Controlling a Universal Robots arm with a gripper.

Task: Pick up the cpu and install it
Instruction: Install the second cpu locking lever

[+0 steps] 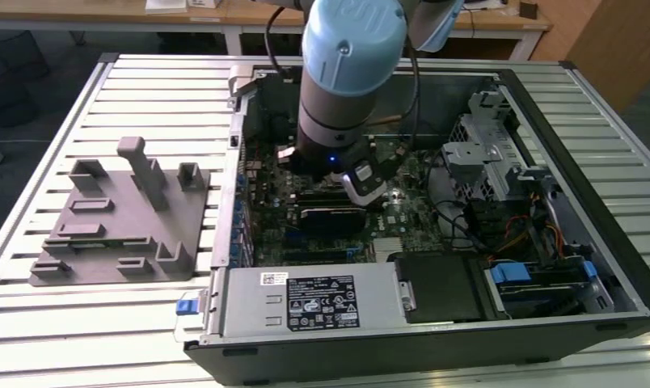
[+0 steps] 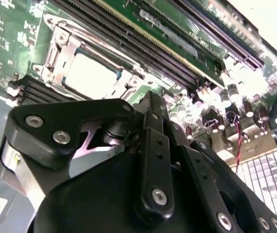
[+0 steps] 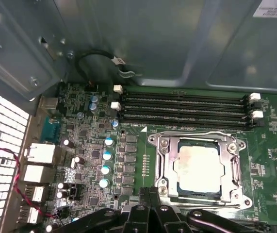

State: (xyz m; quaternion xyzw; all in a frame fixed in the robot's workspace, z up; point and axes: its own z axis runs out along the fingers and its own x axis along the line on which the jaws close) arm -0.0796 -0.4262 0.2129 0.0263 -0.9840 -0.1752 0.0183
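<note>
Sitting in the motherboard socket (image 3: 199,167), the cpu (image 3: 196,165) lies flat with its pale metal top up, framed by the socket's metal bracket; the second wrist view shows the same, cpu (image 2: 90,75) seated inside the bracket. Tool (image 3: 145,208) hangs just above the board, right beside the socket edge, its black linkage closed together with the fingers meeting and nothing between them; the second wrist view shows the tool (image 2: 148,104) clenched the same way, tip close to the socket but apart from the chip. Four empty memory slots (image 3: 187,109) run alongside the socket, toward the case wall. In the exterior view the arm (image 1: 341,81) reaches down into the open computer case (image 1: 616,275), wrist over the motherboard (image 1: 406,214) near the case middle. Grey plastic fixture (image 1: 120,218) stands on the slatted worktop (image 1: 44,153) at the exterior view's left, well apart from the arm.
</note>
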